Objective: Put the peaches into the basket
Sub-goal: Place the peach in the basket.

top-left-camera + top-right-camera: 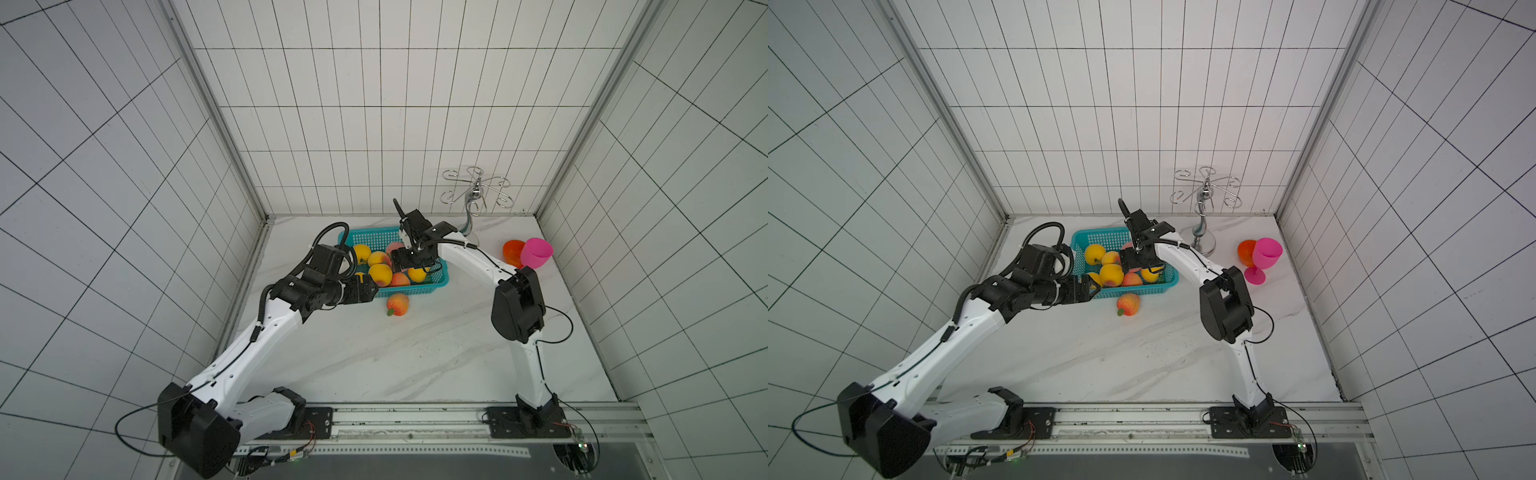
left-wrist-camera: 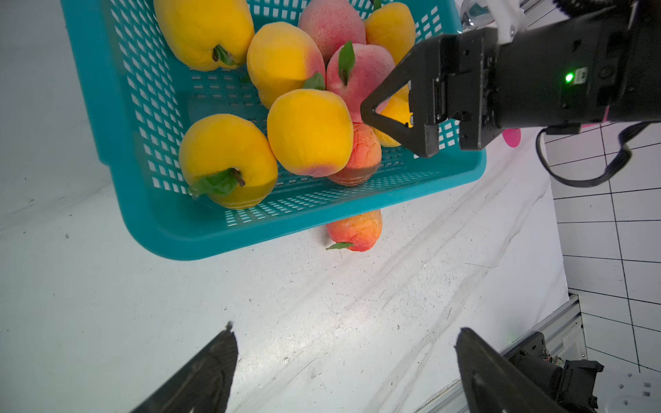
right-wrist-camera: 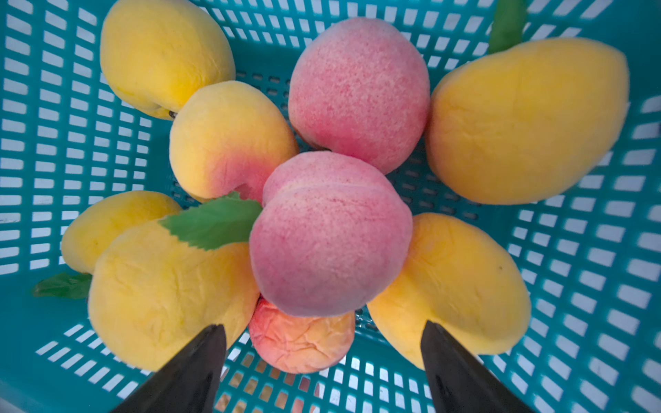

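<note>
Nine peaches (image 2: 309,132) lie heaped in the turquoise basket (image 1: 376,239), with a pink peach (image 3: 331,239) topmost on the pile (six of the nine are yellow-orange). A tenth, the red-orange peach (image 1: 397,304), lies outside on the marble tabletop (image 1: 415,357), just beside the basket's near wall. The right gripper (image 3: 322,325) hangs above the heap, within the basket's outline. Its jaws are spread and clear of the pink peach, gripping nothing. The left gripper (image 2: 345,329) sits at the basket's near left corner, over the tabletop, with its jaws wide apart and empty. Well off to the right, an orange goblet (image 1: 512,250) and a pink goblet (image 1: 537,252) stand side by side. A chrome wire rack (image 1: 476,193) stands by the back wall.
</note>
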Tool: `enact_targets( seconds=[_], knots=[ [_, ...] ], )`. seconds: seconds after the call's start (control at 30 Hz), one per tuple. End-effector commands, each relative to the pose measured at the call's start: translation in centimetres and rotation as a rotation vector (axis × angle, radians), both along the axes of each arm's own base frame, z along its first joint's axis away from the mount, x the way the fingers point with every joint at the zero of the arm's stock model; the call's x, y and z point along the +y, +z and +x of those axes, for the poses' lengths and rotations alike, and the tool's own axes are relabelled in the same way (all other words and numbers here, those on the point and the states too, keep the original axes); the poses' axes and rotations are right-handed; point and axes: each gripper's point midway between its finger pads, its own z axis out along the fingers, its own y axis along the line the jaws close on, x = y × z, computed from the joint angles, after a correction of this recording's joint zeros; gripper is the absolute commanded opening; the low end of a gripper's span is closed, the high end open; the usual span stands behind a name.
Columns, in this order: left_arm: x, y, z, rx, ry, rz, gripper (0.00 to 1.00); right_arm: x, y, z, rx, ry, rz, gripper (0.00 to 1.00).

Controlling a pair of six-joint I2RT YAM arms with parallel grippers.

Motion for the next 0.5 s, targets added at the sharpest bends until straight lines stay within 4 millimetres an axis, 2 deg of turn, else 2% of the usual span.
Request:
enact_targets(
  seconds=[0.0,0.17,0.47],
  knots=[
    [0.5,1.2,-0.3,-0.04,0.001,-0.004,0.93,-0.9,4.2,-0.1,-0.071,-0.003,0.003,0.89],
    [0.7,1.4,-1.5,-0.048,-0.008,-0.026,0.94,-1.3,6.1,-2.0,-0.1,0.007,-0.008,0.89],
    [1.2,-0.4,-4.9,0.039,-0.042,-0.036,0.93,-2.5,9.7,-8.2,-0.163,-0.007,-0.028,0.89]
  ],
)
